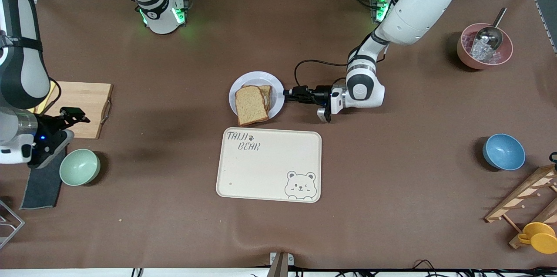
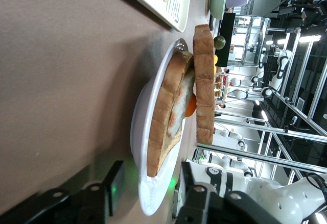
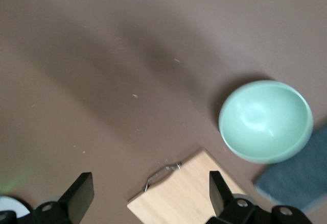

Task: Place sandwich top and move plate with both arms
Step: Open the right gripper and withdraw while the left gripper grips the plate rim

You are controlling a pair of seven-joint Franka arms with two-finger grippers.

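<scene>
The pale plate (image 1: 256,77) lies mid-table with the sandwich on it. The sandwich top (image 1: 251,105), a brown bread slice, rests askew on the lower slice and overhangs the plate's rim toward the tray. In the left wrist view the sandwich top (image 2: 204,81) lies over the egg-bearing slice (image 2: 168,112). My left gripper (image 1: 287,93) is level with the table at the plate's edge. Its fingers (image 2: 115,175) straddle the plate's rim (image 2: 148,198) with gaps on both sides. My right gripper (image 1: 74,116) hangs open and empty over the wooden board (image 3: 184,193).
A cream bear tray (image 1: 270,163) lies just nearer the camera than the plate. A green bowl (image 1: 79,167), dark cloth (image 1: 43,181) and wooden board (image 1: 82,103) sit at the right arm's end. A blue bowl (image 1: 504,151), pink bowl with scoop (image 1: 484,46) and wooden rack (image 1: 526,198) are at the left arm's end.
</scene>
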